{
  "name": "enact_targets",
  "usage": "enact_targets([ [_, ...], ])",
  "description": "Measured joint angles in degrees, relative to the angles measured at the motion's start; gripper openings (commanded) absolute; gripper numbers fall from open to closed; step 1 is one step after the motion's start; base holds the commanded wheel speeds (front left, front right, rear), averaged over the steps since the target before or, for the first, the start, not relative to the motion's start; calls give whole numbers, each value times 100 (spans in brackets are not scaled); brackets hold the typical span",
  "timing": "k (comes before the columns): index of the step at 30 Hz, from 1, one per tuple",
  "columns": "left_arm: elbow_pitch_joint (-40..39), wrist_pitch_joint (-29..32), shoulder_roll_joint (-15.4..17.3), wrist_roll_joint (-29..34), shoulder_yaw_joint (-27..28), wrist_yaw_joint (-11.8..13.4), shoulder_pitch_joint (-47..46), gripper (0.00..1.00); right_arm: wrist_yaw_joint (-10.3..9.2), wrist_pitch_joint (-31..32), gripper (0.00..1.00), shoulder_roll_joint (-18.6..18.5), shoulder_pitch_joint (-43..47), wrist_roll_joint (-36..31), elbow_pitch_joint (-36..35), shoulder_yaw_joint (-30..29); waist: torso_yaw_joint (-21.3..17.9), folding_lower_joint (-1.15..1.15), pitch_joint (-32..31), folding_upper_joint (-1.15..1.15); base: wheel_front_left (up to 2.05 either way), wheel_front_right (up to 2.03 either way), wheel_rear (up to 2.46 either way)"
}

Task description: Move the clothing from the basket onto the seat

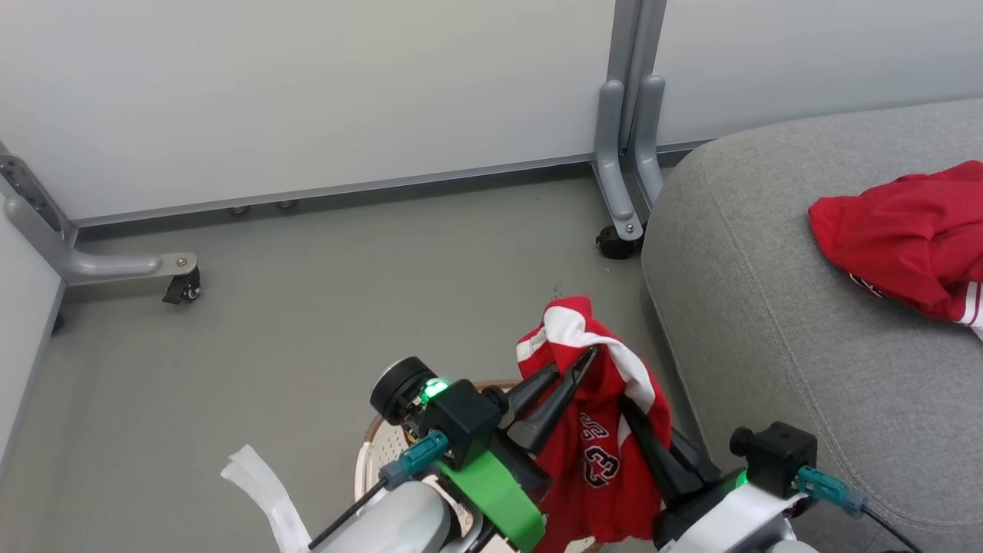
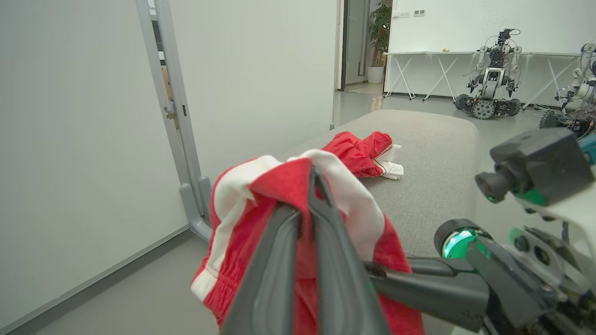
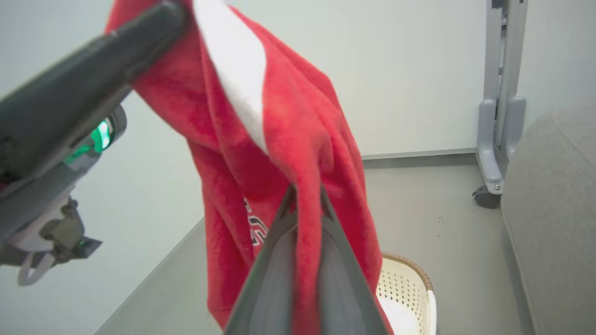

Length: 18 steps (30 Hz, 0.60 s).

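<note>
A red jersey (image 1: 591, 453) with white trim and black lettering hangs in the air above the basket (image 1: 374, 430). My left gripper (image 1: 590, 352) is shut on its top fold, with fingers (image 2: 326, 242) pinching red and white cloth. My right gripper (image 1: 626, 403) is shut on the jersey (image 3: 288, 153) lower down, at its right side. The cream perforated basket (image 3: 409, 288) with a brown rim stands on the floor below, mostly hidden by my arms. A second red garment (image 1: 906, 238) lies crumpled on the grey seat (image 1: 768, 322) to the right.
Grey partition legs on casters stand on the floor by the seat's corner (image 1: 618, 230) and at the far left (image 1: 180, 288). A white strip (image 1: 261, 484) sticks out from my left arm. Other robots (image 2: 489, 93) stand far behind the seat.
</note>
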Motion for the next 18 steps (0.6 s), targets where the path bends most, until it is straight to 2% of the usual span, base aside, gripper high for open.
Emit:
enact_targets([
  [12, 283, -1, 143, 0, 30, 0, 149, 0, 0, 0, 0, -26, 200, -35, -157, -486, 51, 0, 31, 0, 0, 0, 0],
  [13, 299, 0, 142, 0, 42, 0, 151, 6, 0, 0, 0, -22, 203, -37, -164, -499, 53, 0, 33, 0, 0, 0, 0],
  [14, 319, 0, 141, 0, 49, 0, 152, 29, 0, 0, 0, -4, 208, -37, -171, -525, 54, 0, 34, 0, 0, 0, 0],
  [15, 341, -1, 136, 0, 53, 0, 154, 40, 0, 0, 0, 8, 209, -37, -179, -542, 56, 0, 33, 0, 0, 0, 0],
  [16, 363, -1, 132, 0, 59, 0, 157, 57, 0, 0, 0, 13, 210, -37, -182, -548, 56, 0, 31, 0, 0, 0, 0],
  [17, 390, 0, 130, 2, 74, 0, 165, 82, 0, 0, 0, 19, 213, -37, -185, -555, 55, 0, 30, 0, 0, 0, 0],
  [18, 420, 0, 125, 2, 101, 12, 179, 100, 0, 0, 0, 25, 215, -35, -186, -563, 52, 0, 29, 0, 0, 0, 0],
])
